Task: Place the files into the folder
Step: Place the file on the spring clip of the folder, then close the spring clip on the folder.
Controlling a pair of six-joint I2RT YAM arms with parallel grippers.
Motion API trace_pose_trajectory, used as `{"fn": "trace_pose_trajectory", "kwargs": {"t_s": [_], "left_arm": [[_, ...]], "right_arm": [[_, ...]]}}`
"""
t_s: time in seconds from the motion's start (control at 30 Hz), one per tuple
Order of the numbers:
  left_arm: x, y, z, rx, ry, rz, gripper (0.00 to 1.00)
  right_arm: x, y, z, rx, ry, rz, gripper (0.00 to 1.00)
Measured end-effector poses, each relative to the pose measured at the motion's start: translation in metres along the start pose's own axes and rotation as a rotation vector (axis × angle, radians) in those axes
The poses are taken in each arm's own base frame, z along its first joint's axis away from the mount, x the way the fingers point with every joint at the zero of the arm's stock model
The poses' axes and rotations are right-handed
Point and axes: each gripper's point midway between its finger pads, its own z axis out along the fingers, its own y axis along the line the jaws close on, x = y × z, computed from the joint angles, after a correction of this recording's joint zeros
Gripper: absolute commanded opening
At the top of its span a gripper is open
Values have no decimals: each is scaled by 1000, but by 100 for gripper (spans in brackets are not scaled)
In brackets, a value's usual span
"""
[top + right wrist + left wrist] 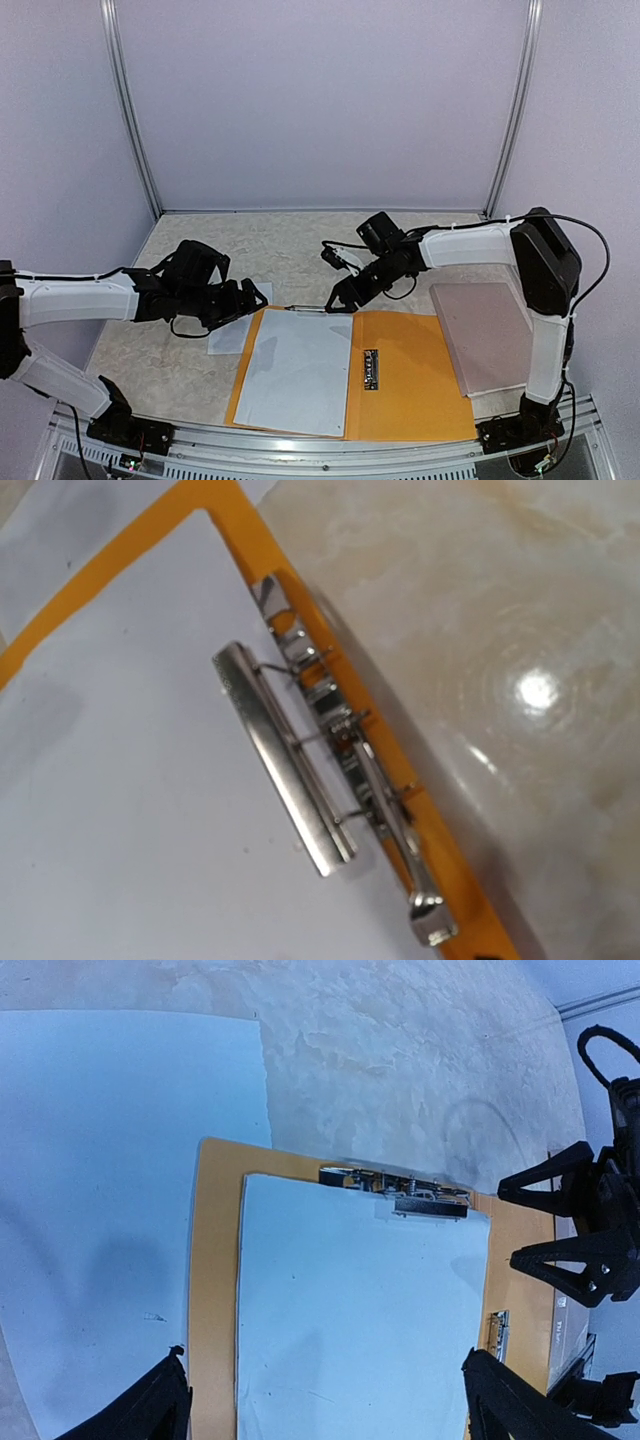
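Note:
The orange-yellow folder (410, 385) lies open on the table. A white sheet of the files (295, 370) rests on its left half, with its top edge under the metal clip (285, 765) at the folder's far edge. Another white sheet (110, 1210) lies on the table left of the folder, partly under it. My left gripper (325, 1415) hovers open over the sheet in the folder, holding nothing. My right gripper (510, 1225) is by the clip's right end with its fingers (555, 1255) apart and nothing between them. The right wrist view does not show its fingers.
A pinkish-brown flat board (485, 335) lies right of the folder, beside the right arm's base. The clip's lever handle (430, 920) lies along the folder's orange edge. Marbled tabletop (290, 250) stretches behind the folder to the back wall.

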Motion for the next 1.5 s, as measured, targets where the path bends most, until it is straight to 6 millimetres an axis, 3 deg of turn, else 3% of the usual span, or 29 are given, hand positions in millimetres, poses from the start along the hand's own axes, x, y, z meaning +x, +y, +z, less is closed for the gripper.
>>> {"fn": "trace_pose_trajectory", "kwargs": {"t_s": [0.73, 1.1, 1.5], "left_arm": [[-24, -43, 39, 123, -22, 133, 91], [-20, -54, 54, 188, 33, 137, 91], [-17, -82, 63, 350, 102, 93, 89]], "right_arm": [[1, -1, 12, -68, -12, -3, 63], [5, -17, 14, -60, -8, 28, 62], [3, -13, 17, -88, -17, 32, 63]]}}
